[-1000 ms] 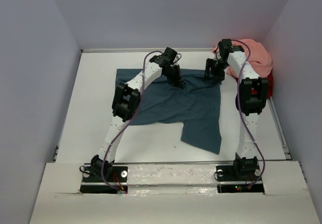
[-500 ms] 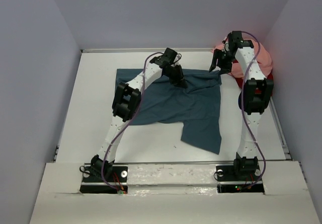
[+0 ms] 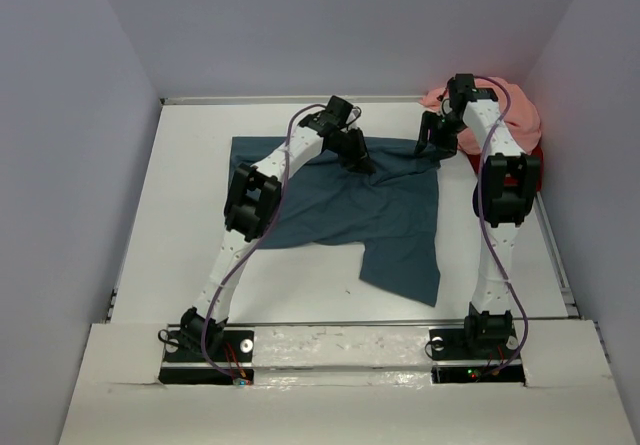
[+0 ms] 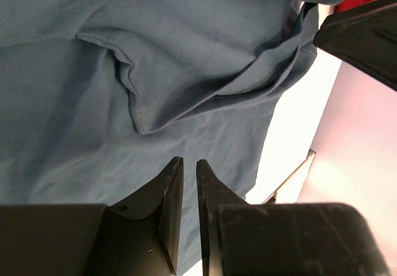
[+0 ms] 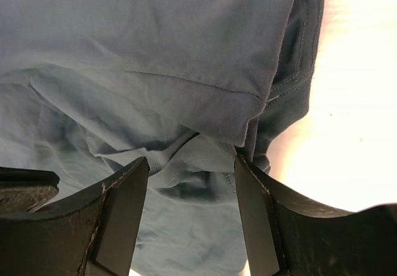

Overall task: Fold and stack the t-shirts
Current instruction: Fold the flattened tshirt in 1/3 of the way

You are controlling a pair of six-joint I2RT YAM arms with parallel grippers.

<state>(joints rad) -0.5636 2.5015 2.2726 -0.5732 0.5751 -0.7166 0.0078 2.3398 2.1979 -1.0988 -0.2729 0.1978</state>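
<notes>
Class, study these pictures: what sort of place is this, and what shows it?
Likely a robotics lab test cell: two robot arms bolted to a white table, plain walls enclosing it, and a teal t-shirt spread out.

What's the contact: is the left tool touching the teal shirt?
Cannot tell. In the left wrist view the left tool sits slightly parted over the teal shirt; neither contact nor a gap shows plainly.

The teal shirt [image 3: 350, 200] is plain dark blue-green, with matching stitching. The pink shirt [image 3: 510, 105] is salmon and the red shirt [image 4: 366, 0] bright. White table [image 3: 190, 225]; white arms [image 3: 300, 150] with black joints; black fingers [image 4: 169, 208]; lilac-grey walls [image 3: 70, 165].
</notes>
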